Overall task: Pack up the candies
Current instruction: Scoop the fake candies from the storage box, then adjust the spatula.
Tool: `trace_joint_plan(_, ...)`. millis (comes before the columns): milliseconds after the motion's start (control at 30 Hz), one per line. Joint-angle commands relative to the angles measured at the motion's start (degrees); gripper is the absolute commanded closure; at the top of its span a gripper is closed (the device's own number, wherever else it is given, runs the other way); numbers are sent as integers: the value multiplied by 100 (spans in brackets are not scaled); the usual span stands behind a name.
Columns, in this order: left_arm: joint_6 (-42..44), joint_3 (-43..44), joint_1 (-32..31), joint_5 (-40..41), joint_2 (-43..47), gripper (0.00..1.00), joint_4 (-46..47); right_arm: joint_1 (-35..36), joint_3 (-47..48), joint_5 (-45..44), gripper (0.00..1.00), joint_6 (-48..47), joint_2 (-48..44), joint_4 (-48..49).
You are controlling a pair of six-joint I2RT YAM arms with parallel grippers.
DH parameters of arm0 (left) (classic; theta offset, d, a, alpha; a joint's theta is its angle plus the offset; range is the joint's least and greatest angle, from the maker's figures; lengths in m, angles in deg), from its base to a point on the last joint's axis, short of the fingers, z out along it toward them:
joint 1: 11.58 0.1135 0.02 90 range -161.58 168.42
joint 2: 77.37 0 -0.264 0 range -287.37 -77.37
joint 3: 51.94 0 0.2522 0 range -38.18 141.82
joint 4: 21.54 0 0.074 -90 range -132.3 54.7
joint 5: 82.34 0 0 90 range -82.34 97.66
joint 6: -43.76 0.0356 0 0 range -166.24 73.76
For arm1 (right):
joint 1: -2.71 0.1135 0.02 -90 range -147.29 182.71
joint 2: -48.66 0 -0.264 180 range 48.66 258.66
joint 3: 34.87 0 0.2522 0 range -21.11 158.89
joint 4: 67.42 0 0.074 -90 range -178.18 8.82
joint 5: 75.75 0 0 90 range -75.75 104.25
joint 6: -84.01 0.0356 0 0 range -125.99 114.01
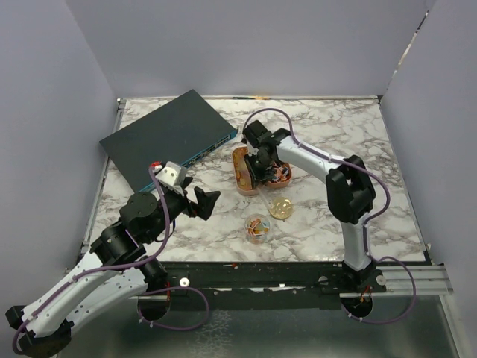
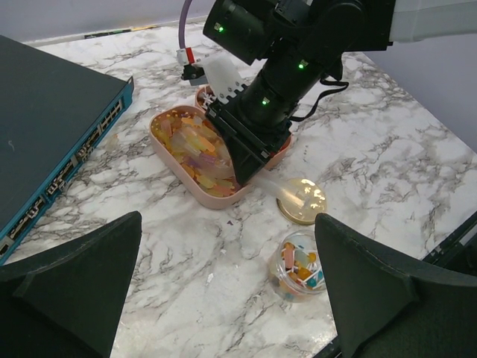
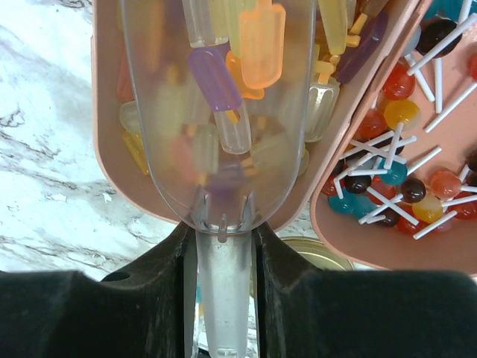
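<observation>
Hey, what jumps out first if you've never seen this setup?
The right gripper clamps a clear scoop dipped into a peach tray of popsicle-shaped candies, mid-table. Nearer the arms sit a small jar, partly filled, and a gold lid.

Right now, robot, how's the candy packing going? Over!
Left gripper open, hovering clear. Right gripper shut on clear scoop, dipped in tray of candies. Jar holds a few; gold lid lies between tray and jar.
</observation>
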Motion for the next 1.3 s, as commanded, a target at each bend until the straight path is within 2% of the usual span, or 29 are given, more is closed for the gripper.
trace_joint_plan(0,75,-72,-18,124,-34,1,-95,81,-352,-193,100,-246,-516,482)
trace_joint_plan(400,71,-75,-16,208,-243,1,-95,231,-1403,-353,99,-609,-1717,1080)
trace_joint_plan(667,-93,-8,-6,201,-545,1,-78,398,-2379,-425,100,-1336,-2843,1405)
trace_joint_plan(867,-186,57,-3,196,-826,1,-28,684,-3011,-669,99,-2147,-3695,1450)
trace_joint_plan(1267,-281,449,-7,-58,-1501,1,98,1696,-3647,-1097,100,-3221,-4687,1084)
